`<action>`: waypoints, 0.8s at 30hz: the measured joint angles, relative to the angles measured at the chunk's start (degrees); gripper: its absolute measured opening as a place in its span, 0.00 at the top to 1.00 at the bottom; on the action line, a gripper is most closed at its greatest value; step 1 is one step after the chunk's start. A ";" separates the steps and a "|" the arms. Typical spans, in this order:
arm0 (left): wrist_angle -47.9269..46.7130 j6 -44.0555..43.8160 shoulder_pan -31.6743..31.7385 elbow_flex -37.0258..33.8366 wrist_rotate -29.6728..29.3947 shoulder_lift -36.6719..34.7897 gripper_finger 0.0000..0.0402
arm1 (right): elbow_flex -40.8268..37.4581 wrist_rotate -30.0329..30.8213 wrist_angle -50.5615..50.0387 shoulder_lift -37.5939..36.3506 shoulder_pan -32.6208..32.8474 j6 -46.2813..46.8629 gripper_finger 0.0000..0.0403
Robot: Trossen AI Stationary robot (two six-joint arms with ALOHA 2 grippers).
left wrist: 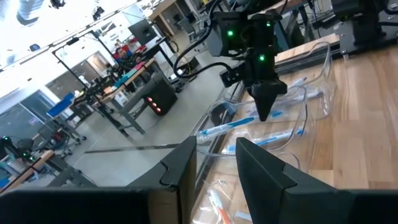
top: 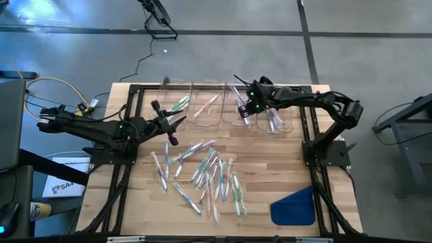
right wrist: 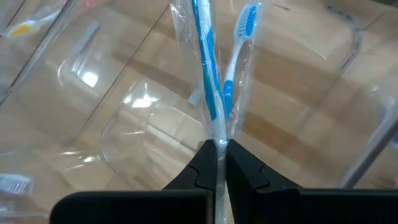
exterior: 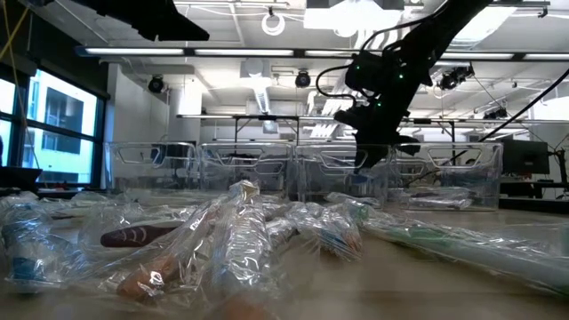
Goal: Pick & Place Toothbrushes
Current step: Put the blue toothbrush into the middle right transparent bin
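Now, right end effector (right wrist: 217, 147): clenched on wrapped blue toothbrush (right wrist: 205, 74), over clear bins (top: 229, 101) at 12 o'clock.
Left end effector (top: 177, 121): half released, empty.
Toothbrushes (top: 202, 175): scattered mid-table (top: 270, 155).
Room: workshop benches.

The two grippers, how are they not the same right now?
The right gripper is shut on a blue toothbrush in a clear wrapper; the left gripper holds nothing, with a gap between its fingers. The right gripper hangs over the clear bins at the back of the table; the left gripper sits nearer the left bin, beside the pile of toothbrushes. Both are dark, with two fingers each.
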 joint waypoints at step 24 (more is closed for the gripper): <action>-0.81 -1.45 0.00 0.00 0.07 0.00 0.73 | 0.00 -1.02 -1.69 0.00 0.02 0.02 0.97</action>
